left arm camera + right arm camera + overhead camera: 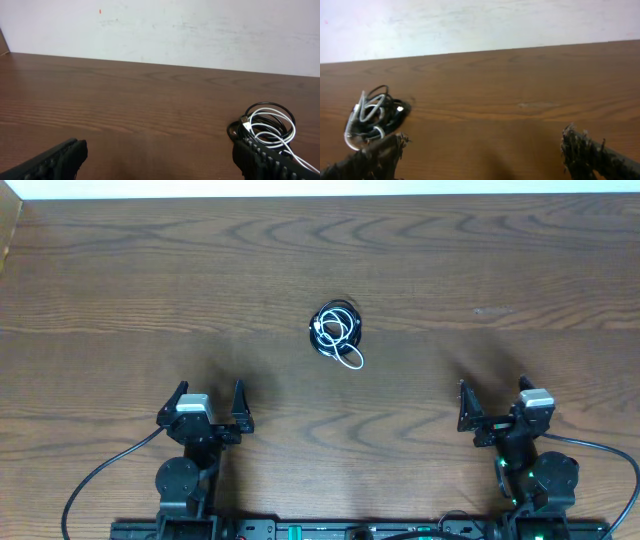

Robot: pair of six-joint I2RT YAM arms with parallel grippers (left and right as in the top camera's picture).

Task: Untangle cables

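The cables (337,332) lie in one small tangled bundle of black and white cords in the middle of the wooden table. The bundle also shows at the right of the left wrist view (267,127) and at the left of the right wrist view (375,119). My left gripper (209,402) is open and empty near the front left, well short of the bundle. My right gripper (494,402) is open and empty near the front right. Both sets of fingers show spread wide in their wrist views, the left (160,160) and the right (482,155).
The brown wooden table (150,290) ends at a white wall (200,30) at the back. Thick black robot cables (100,475) run off the arm bases at the front edge.
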